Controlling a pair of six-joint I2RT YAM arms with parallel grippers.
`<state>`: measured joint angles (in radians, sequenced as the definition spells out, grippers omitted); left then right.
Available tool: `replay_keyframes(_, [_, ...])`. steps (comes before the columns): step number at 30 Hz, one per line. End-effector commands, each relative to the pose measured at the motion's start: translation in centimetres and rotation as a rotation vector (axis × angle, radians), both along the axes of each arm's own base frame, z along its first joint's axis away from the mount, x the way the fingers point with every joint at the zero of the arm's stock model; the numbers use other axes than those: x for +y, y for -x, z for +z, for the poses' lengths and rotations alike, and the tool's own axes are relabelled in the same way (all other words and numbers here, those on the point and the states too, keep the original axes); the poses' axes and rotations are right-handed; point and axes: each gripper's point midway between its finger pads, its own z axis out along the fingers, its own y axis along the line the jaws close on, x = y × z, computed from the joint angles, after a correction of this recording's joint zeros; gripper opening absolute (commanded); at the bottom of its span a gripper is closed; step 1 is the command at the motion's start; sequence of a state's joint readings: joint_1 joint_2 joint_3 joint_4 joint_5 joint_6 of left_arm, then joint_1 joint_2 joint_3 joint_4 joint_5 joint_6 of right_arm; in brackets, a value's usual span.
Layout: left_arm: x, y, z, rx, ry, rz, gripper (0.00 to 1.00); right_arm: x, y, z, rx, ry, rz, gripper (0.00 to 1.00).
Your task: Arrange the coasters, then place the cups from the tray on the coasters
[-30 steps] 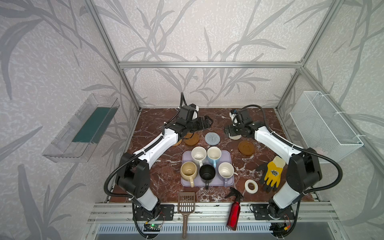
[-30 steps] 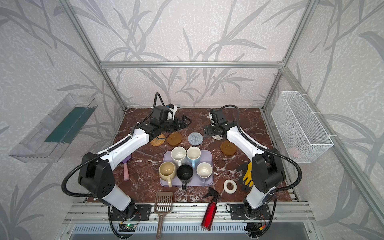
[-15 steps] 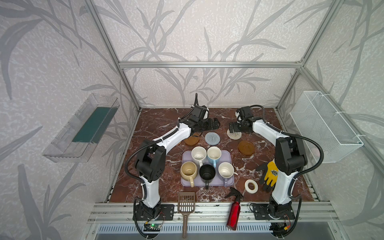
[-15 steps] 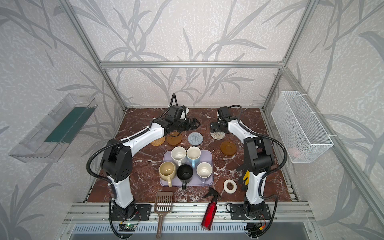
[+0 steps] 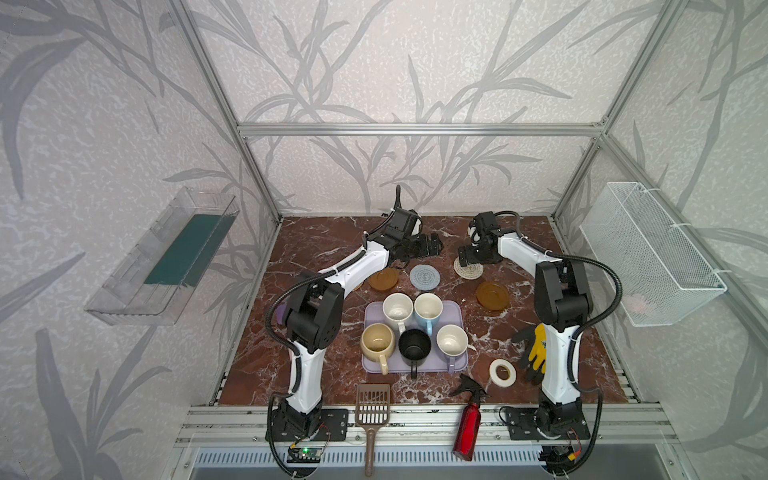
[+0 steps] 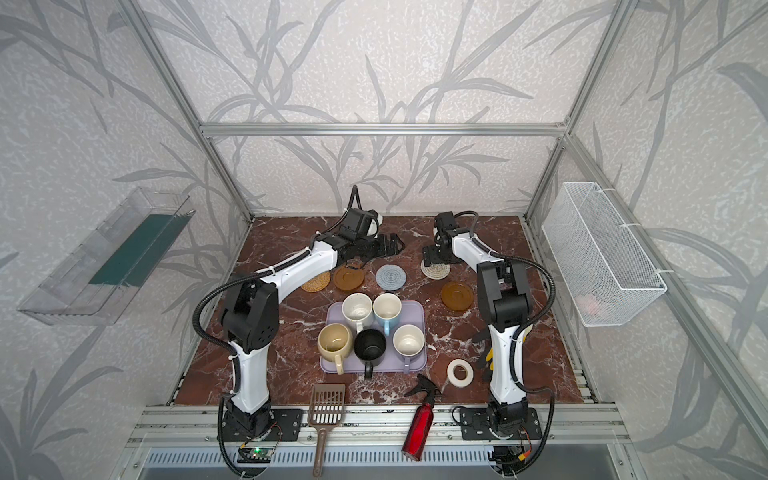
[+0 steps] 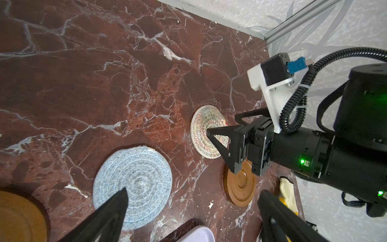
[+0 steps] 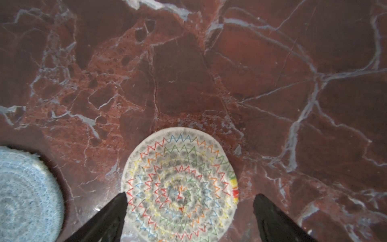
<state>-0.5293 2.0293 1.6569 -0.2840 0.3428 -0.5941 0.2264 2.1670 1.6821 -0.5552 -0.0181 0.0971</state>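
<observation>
**Coasters almost laid, cups waiting**

My left gripper (image 5: 432,246) has swung away from the amber coaster (image 5: 384,281) toward my right gripper, jaws wide and empty. The grey-blue coaster (image 5: 424,277) lies free nearby. My right gripper (image 8: 189,198) hangs wide astride the cream coaster (image 8: 180,184), flat on the desk. The cups (image 5: 398,307) all stand on the tray (image 5: 455,311), so placing hasn't begun; my grippers crowd each other.

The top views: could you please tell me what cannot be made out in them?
Orange-tan woven round coaster: partly under the white left arm in a top view.
Pink item in the white wire basket: too small, veiled by mesh, in both top views.
Yellow-and-black work glove: partly behind the right arm, in both top views.
</observation>
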Motion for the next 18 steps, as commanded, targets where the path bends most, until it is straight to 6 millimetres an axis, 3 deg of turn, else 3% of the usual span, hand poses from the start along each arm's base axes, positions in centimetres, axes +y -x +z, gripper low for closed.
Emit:
replay_keyframes(1, [-0.6, -0.4, 0.0, -0.003, 0.003, -0.012, 0.99, -0.2, 0.1, -0.4, 0.039, 0.009, 0.021, 0.91])
replay_keyframes(18, [-0.7, -0.4, -0.6, 0.005, 0.004, -0.012, 0.99, -0.1, 0.4, -2.6, 0.124, -0.002, 0.034, 0.79])
